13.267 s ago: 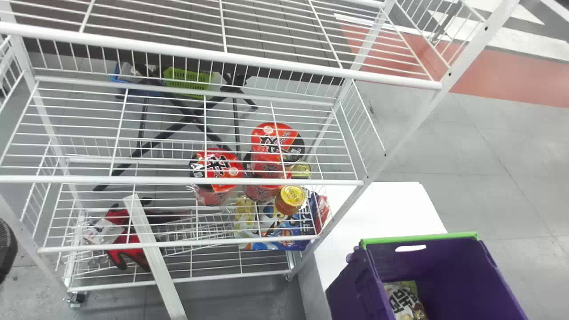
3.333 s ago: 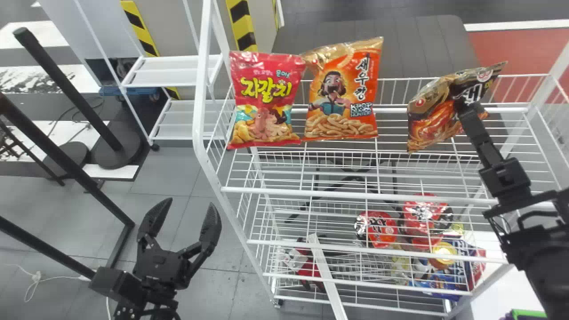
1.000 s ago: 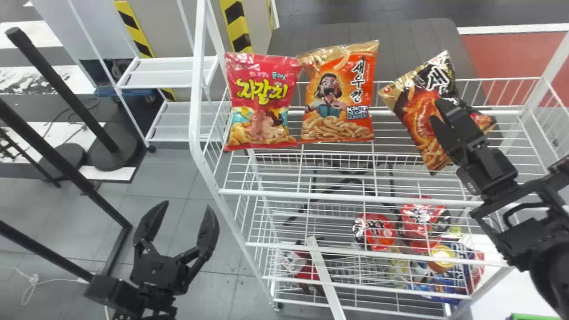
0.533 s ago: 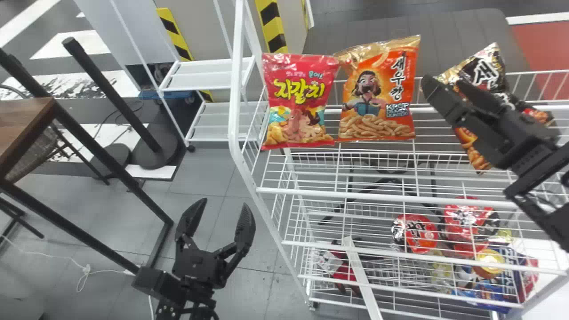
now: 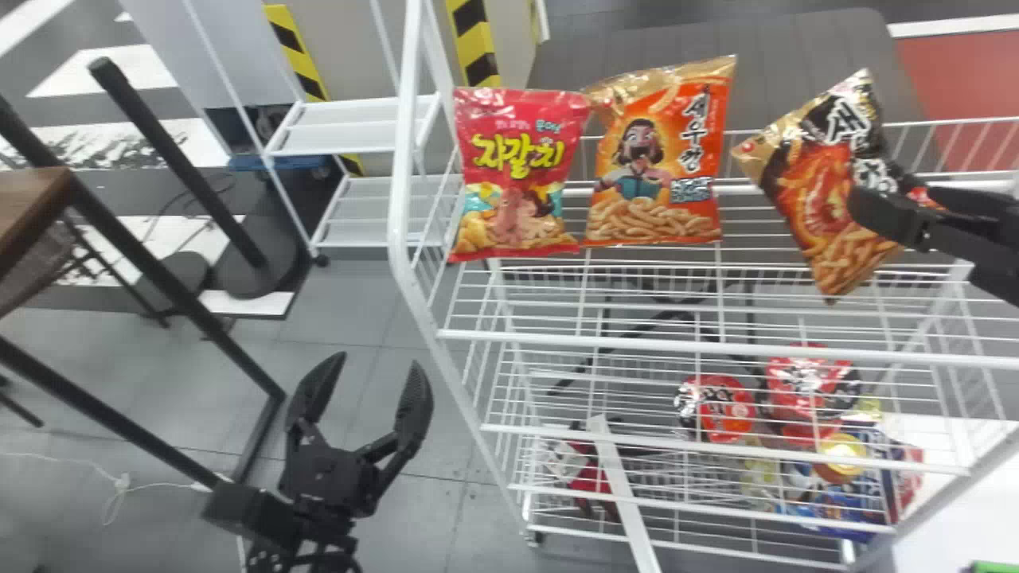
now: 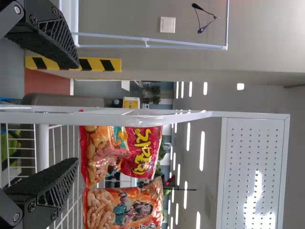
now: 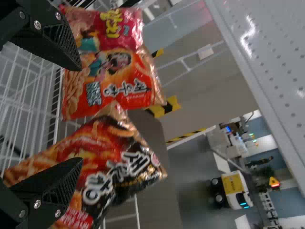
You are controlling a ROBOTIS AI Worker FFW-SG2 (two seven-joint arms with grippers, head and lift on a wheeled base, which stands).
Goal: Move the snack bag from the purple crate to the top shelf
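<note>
White wire rack (image 5: 400, 199) | snack bag (image 5: 820, 191) tilted on top shelf (image 5: 677, 345) | grey floor (image 5: 414, 517) | left gripper (image 5: 379, 360), right gripper (image 5: 888, 197): jaws apart

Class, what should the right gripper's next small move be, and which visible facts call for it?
Probably ease the right gripper back, clear of the black bag: its fingers are spread, one overlapping the bag in view, and the bag sits tilted on the top shelf.

Three snack bags (image 5: 812, 179), probably three red packs (image 5: 726, 407), one yellow-topped jar (image 5: 842, 455), one pale plank (image 5: 623, 495)
</note>
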